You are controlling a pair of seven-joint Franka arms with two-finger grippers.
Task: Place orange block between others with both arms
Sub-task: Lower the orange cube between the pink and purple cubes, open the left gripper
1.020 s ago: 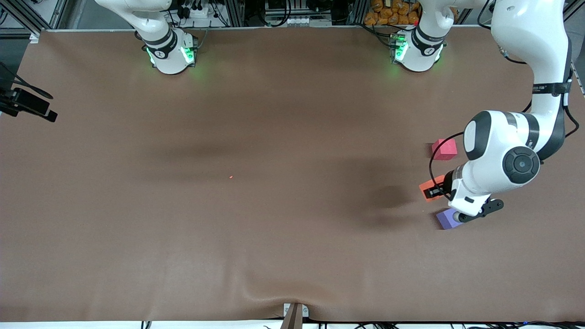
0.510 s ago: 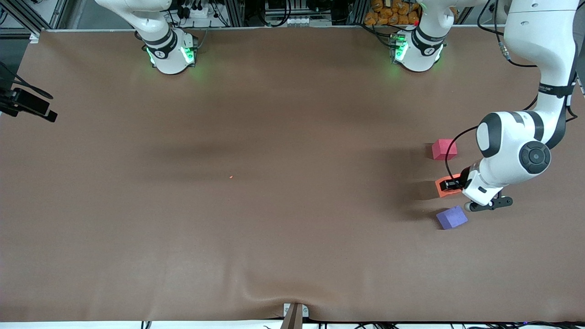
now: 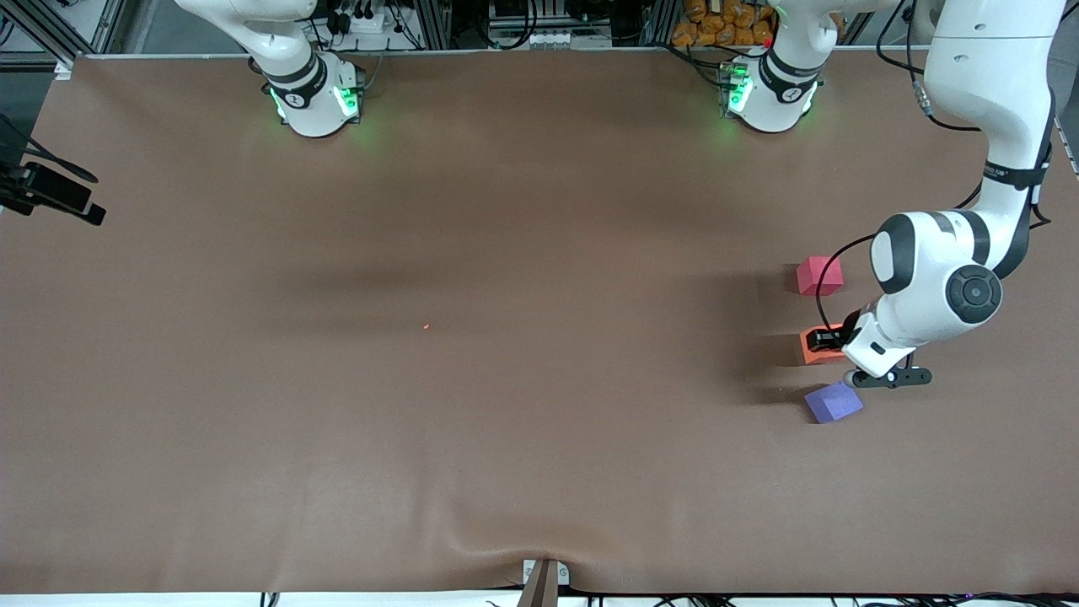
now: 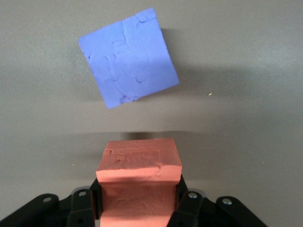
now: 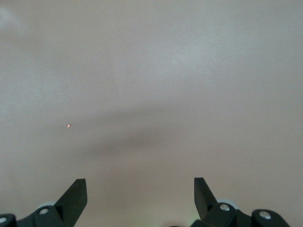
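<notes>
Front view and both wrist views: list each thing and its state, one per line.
Orange block: gripped, between the other two cubes.
Red-pink cube: resting on the table, free.
Purple-blue cube: resting on the table, free.
Left pincer: shut on the orange block.
Right pincer: open, holding nothing.

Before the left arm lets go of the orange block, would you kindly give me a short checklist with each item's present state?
1. Left gripper shut on the orange block: ok.
2. Orange block sits between the red-pink cube and the purple cube: ok.
3. Orange block apart from both cubes: ok.
4. Orange block resting on the table: cannot tell.
5. Right gripper open, holding nothing, over bare table: ok.
</notes>
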